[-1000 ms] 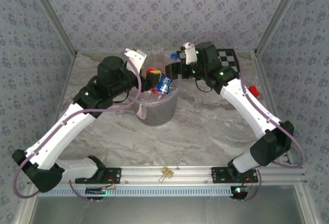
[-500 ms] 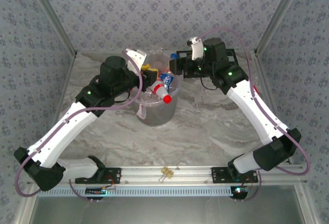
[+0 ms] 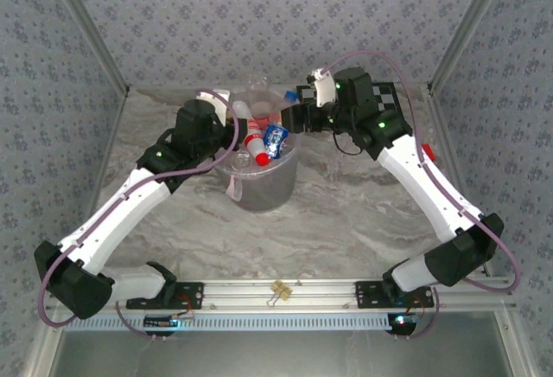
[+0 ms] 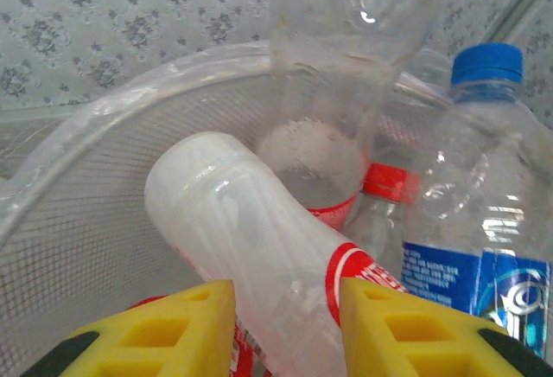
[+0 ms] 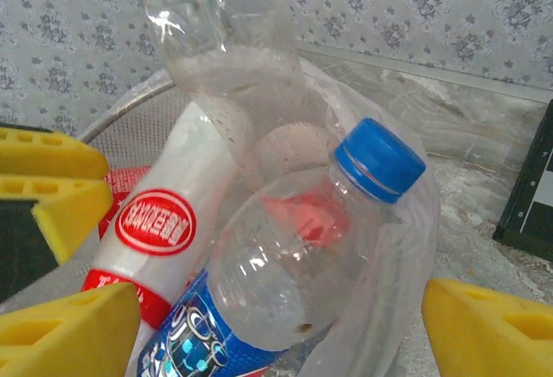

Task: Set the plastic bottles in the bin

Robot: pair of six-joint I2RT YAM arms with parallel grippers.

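The bin stands on the marbled surface towards the back, left of centre, and both arms reach in over it from opposite sides. The plastic bottles in sight are piled inside it and rise above its rim.

The left claw hangs over the bin's left side with its yellow fingers set fairly narrow. A white bottle with a red label lies slanted in the gap between them. I cannot tell whether they pinch it or merely frame it.

The right claw hovers at the right rim, spread wide and holding nothing. Below it a blue-capped bottle with a blue label leans against the white one, touching neither finger.

A clear crumpled bottle stands tallest in the heap, between the two claws — at the back of the bin.

Off to the right, a checkerboard lies behind the right arm, and a loose red cap sits beside that arm, well apart from the bin. A binder clip rests on the front rail between the arm bases.
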